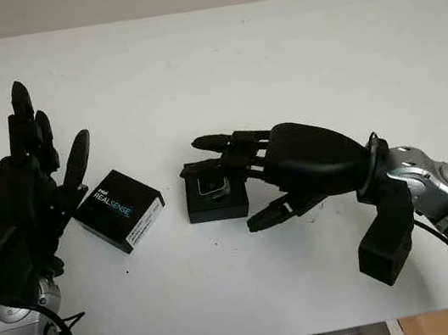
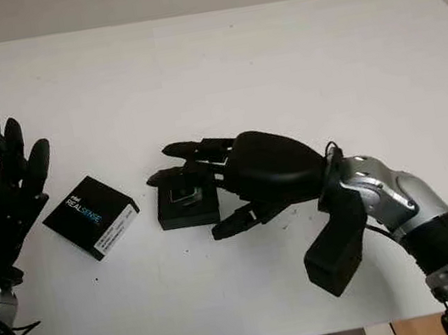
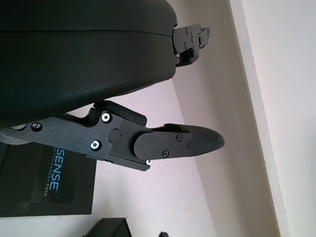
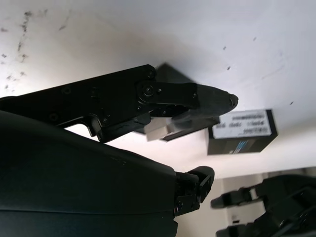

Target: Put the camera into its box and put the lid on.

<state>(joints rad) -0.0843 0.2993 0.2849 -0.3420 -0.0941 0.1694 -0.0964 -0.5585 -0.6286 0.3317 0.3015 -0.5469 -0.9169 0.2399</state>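
The open black box [image 1: 216, 207] stands at the table's middle, and the silver-faced camera [image 1: 212, 187] lies in it. My right hand [image 1: 221, 189] reaches in from the right. Its fingers [image 1: 220, 144] stretch straight over the box and camera, its thumb [image 1: 268, 212] is off the box's front right corner, and it grips nothing. In the right wrist view one finger [image 4: 197, 96] crosses just above the camera's end [image 4: 159, 129]. The black lid [image 1: 119, 209], printed REALSENSE, lies flat to the box's left. My left hand [image 1: 51, 119] is raised, open, just left of the lid.
The white table [image 1: 274, 56] is bare behind and to the right of the box. Its front edge runs near my arms, and its right edge slants at the far right. A narrow gap separates lid and box.
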